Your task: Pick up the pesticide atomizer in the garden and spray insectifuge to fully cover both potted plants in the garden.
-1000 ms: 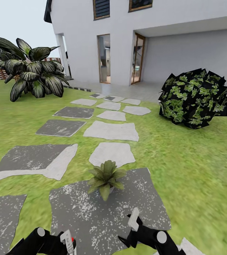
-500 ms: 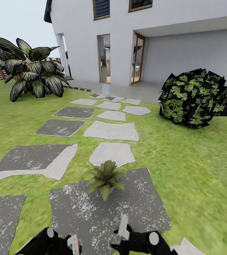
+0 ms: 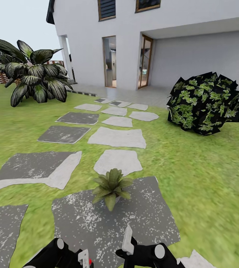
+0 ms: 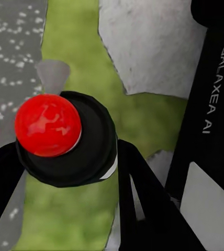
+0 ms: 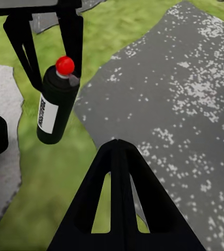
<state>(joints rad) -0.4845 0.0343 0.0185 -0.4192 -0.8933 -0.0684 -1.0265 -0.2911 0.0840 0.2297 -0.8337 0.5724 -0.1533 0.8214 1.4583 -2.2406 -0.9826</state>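
Your left gripper [image 5: 49,57] pinches the pesticide atomizer [image 5: 54,104] upright; the potted plant [image 3: 111,187] lies straight ahead, beyond it. Right gripper [image 5: 120,157] pressed together, empty.

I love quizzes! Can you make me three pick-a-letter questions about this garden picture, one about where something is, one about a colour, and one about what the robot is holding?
1. Where does the potted plant stand?
A. on a dark speckled stepping stone
B. in the big leafy bush
C. inside the house

2. What colour is the ball on top of the pesticide atomizer?
A. blue
B. yellow
C. red

3. What is the left tool doing?
A. lying on the grass
B. holding the atomizer
C. touching the plant

Answers: 1 A, the head view shows its pot on the stone. 2 C, both wrist views show a red ball. 3 B, the right wrist view shows its two fingers on either side of the bottle.
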